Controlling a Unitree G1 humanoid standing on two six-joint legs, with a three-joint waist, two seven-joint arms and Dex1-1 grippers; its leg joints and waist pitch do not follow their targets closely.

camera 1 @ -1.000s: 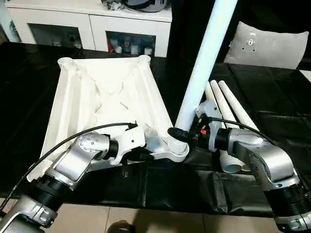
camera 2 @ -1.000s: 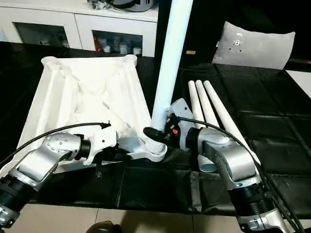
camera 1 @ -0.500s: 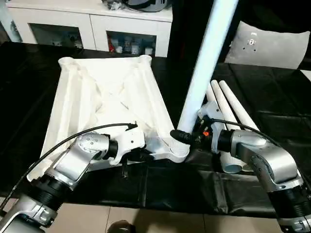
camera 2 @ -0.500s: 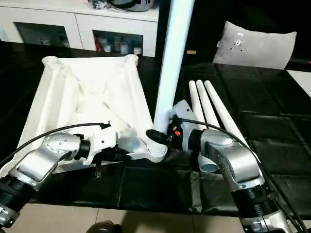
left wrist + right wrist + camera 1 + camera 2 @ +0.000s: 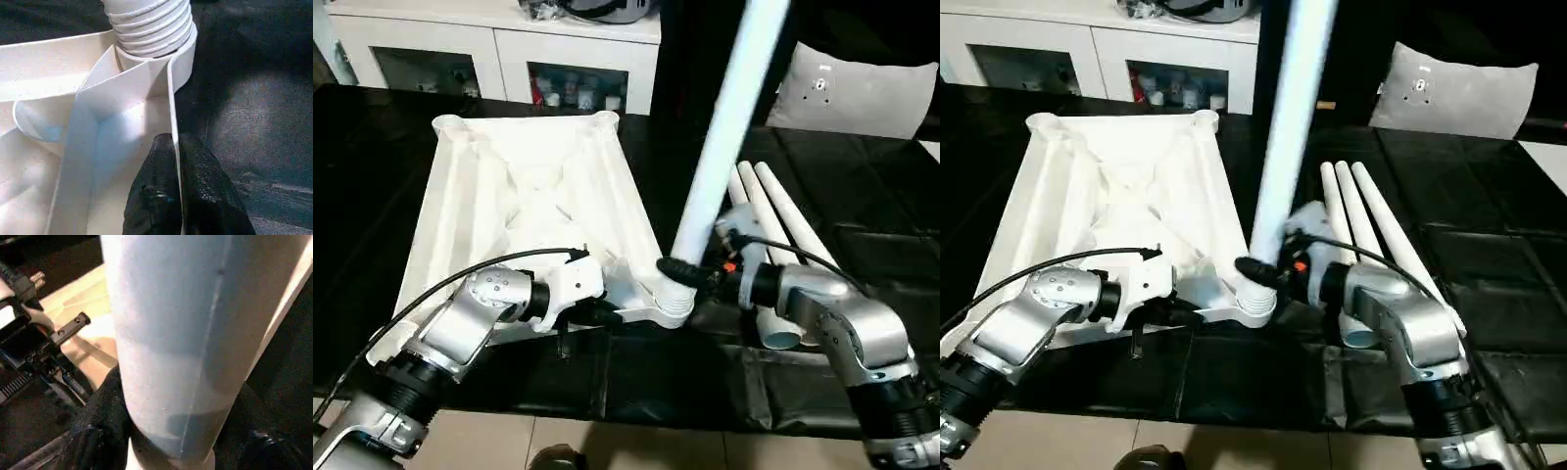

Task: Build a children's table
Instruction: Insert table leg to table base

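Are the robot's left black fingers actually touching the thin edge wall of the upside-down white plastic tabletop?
Touching. In the left wrist view the left gripper has its black fingers pinched shut on the thin white wall of the tabletop, one finger pressed against each side.

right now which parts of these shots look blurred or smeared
Both eye views: the upright leg is smeared along its upper length, while the tabletop stays crisp. Right wrist view: the leg sits too close, soft. Left wrist view: pincer fingers slightly soft.
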